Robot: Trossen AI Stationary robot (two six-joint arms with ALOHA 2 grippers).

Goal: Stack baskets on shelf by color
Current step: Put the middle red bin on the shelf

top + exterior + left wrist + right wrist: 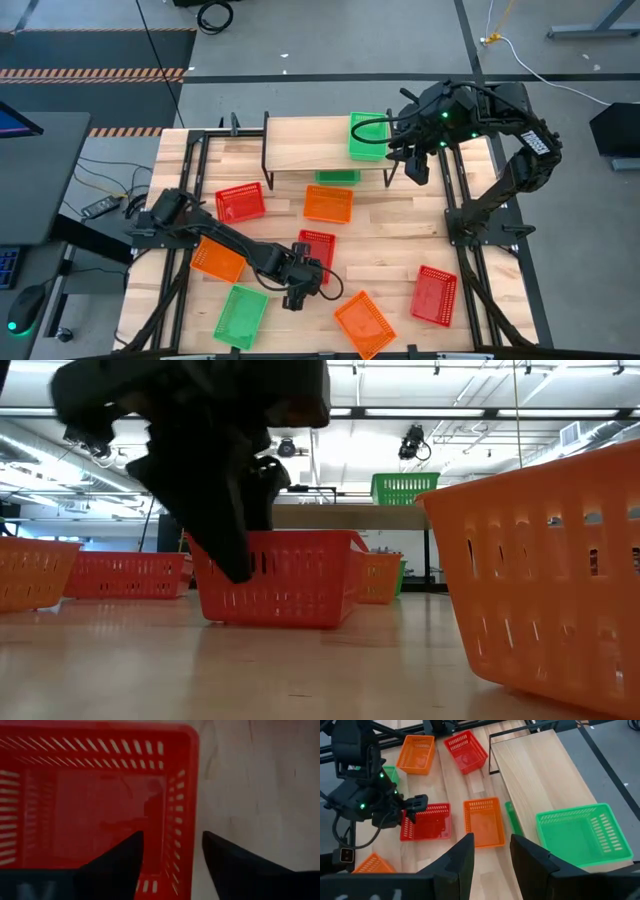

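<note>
Here the left gripper (172,852), fingers apart, straddles a red basket's (316,248) wall at centre frame; the right gripper (491,851), empty and parted, hangs beside the shelf's (305,145) green basket (367,136).

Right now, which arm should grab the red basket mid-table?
Left. The left gripper is open, with one wall of the red basket between its fingers. The right gripper hangs open by the shelf, beside the green basket.

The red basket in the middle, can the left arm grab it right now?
Probably yes. The left gripper hangs open right over the red basket, one finger inside its wall and one outside, with the wall in between.
</note>
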